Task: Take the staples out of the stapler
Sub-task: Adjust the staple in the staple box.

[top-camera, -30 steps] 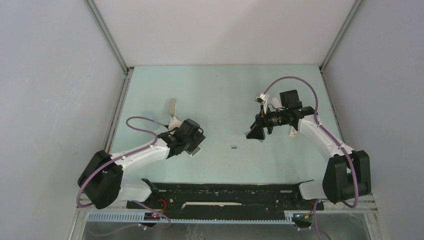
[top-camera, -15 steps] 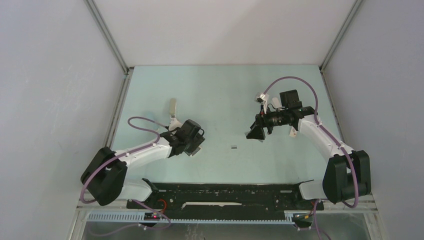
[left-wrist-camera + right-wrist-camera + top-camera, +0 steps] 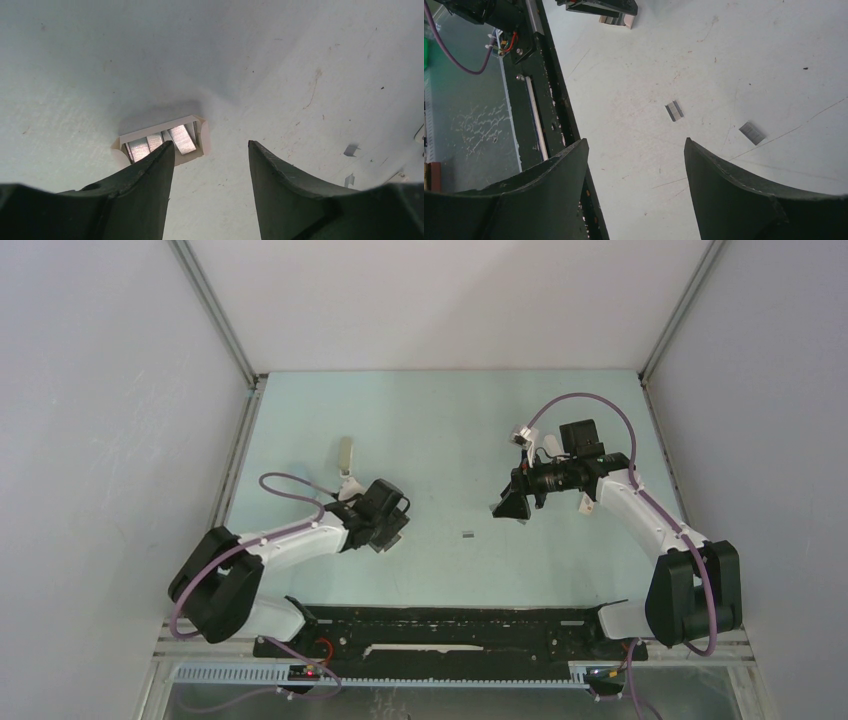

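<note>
Both arms reach out from their bases at the near edge of the bench (image 3: 440,420) on my remote feed. The left arm (image 3: 300,538) lies low and stretched, its forearm running right and away from me, with the wrist bent so the left end effector (image 3: 211,150) points down at the surface. Its fingers stand apart with nothing between them. The tip of one finger (image 3: 145,175) overlaps the near edge of a small white box (image 3: 204,136), open on top, with silver strips (image 3: 182,139) lying side by side inside. I cannot tell whether the finger touches the box.

To the right, in the open middle of the bench, the loose staples (image 3: 674,111) lie flat as a short dark-grey strip. A second strip (image 3: 752,132) lies near it, and neither touches an arm.

The right arm (image 3: 640,510) rises from its base, runs away from me, then folds left. This leaves the right end effector (image 3: 635,146) facing left and down toward the centre, hovering over the bench by the strips. Its fingers are spread wide and hold nothing, and bare bench shows between them.

Farther out, just beyond the left wrist, the arm's own camera mount shows as a small bright-white shape. Beyond it lies a duller beige-grey bar (image 3: 345,452), apart from both arms.
</note>
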{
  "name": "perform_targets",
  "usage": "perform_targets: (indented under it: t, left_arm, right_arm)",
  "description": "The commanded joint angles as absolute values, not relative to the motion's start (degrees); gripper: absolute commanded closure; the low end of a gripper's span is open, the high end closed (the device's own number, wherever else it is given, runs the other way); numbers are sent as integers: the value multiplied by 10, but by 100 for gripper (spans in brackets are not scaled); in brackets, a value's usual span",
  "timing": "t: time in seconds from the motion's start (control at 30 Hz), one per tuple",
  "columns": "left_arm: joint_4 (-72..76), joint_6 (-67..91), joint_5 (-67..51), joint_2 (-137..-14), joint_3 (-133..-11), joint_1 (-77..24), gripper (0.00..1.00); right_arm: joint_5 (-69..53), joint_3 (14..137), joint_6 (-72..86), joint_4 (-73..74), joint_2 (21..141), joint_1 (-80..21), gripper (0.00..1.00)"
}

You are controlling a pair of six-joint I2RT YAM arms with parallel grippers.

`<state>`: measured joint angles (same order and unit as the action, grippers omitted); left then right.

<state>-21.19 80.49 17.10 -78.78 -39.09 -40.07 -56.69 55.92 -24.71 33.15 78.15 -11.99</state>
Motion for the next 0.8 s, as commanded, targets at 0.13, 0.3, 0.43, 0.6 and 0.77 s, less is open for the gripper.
perform_targets:
  t: [0.13, 0.3, 0.43, 0.6, 0.77]
  left_arm:
    - [-207, 788, 176, -800, -429, -395, 38]
    - [-211, 789, 176, -803, -429, -393, 39]
    - [-222, 790, 180, -798, -431, -393, 39]
    - [-228, 793, 180, -799, -431, -393, 39]
    - [-232, 789, 178, -810, -440, -392, 39]
  right_arm:
    - [-575, 560, -244, 322, 777, -116, 21]
    - [-576, 560, -244, 322, 777, -114, 21]
    - [-576, 560, -244, 321, 778, -113, 21]
    - [-576, 560, -243, 322, 779, -113, 21]
    - [-577, 559, -243, 321, 779, -113, 21]
